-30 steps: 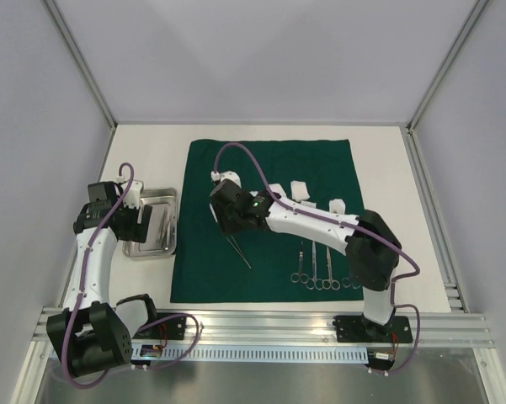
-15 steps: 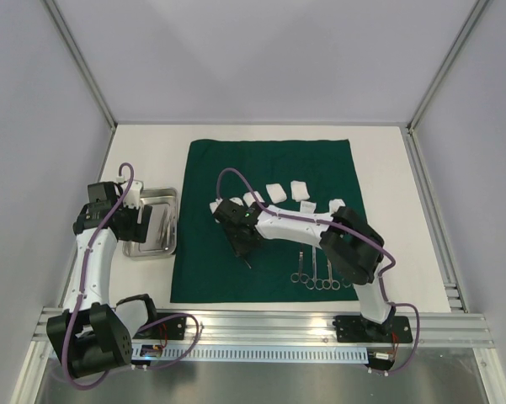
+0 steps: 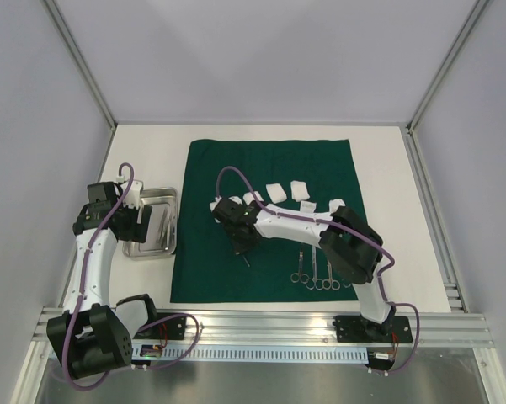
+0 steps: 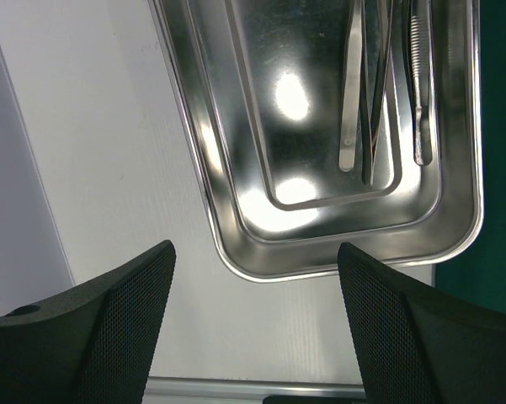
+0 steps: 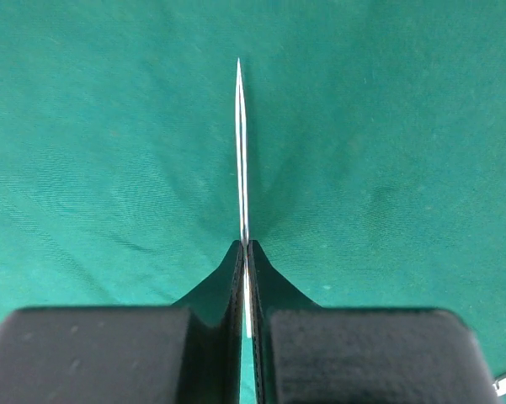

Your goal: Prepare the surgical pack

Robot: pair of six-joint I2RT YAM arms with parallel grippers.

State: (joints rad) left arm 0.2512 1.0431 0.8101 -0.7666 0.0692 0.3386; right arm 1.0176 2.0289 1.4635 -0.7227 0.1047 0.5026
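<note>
Counter (image 3: 151, 151): white, carrying one dark green drape (image 3: 265, 160) spread flat at its centre. Steel tray (image 3: 133, 249): rectangular, on the bare counter just beside the drape's left edge. It holds several slim tray forceps (image 4: 351, 84) lying lengthwise along the side nearest the drape. Gauze pads (image 3: 300, 188): white, in a loose row across the middle of the drape, apart from one another. Ring-handled scissors (image 3: 313, 273): lying side by side near the drape's near right corner, handles toward the arms. Pointed forceps (image 5: 241, 151): one, on the drape left of centre, tip pointing away from the wrist camera and the cloth nearly flat around it. Right gripper (image 5: 245, 252): lowered onto the drape, jaws pinched tight on the rear of the pointed forceps. Left gripper (image 4: 254, 252): above the tray's near end, jaws spread wide, nothing between them.
</note>
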